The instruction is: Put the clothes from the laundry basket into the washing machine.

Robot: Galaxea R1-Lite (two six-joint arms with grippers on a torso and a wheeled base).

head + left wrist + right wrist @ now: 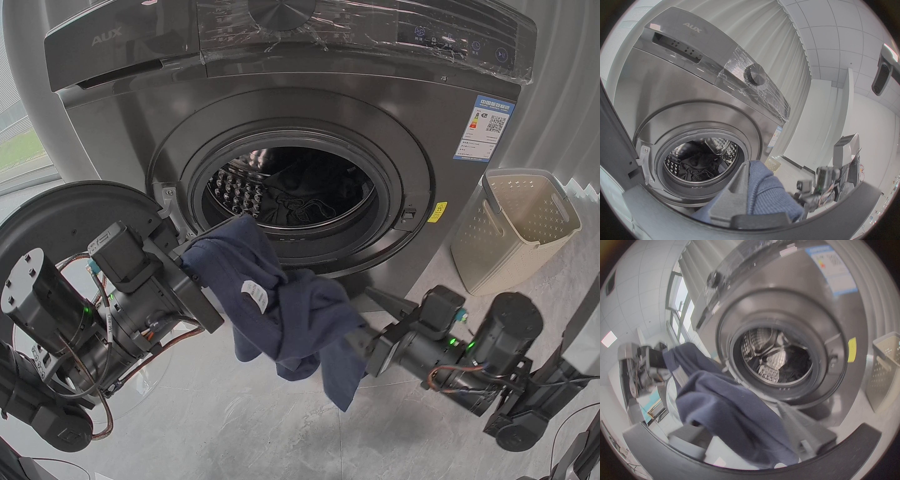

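Note:
A navy blue garment [281, 306] with a white label hangs in the air just in front of the washing machine [300, 106], below its open round mouth [294, 187]. My left gripper [197, 240] is shut on the garment's upper left end; one finger [734, 193] shows beside the cloth [768, 193]. My right gripper [369, 319] stands open at the garment's lower right, and the cloth [731, 415] lies draped between its spread fingers [803, 427]. Dark clothes [306, 187] lie inside the drum. The beige laundry basket [519, 231] stands on the floor to the machine's right.
The machine's round door [69, 212] is swung open to the left, behind my left arm. Grey tiled floor [250, 425] stretches in front of the machine. A pale curtain [562, 106] hangs behind the basket.

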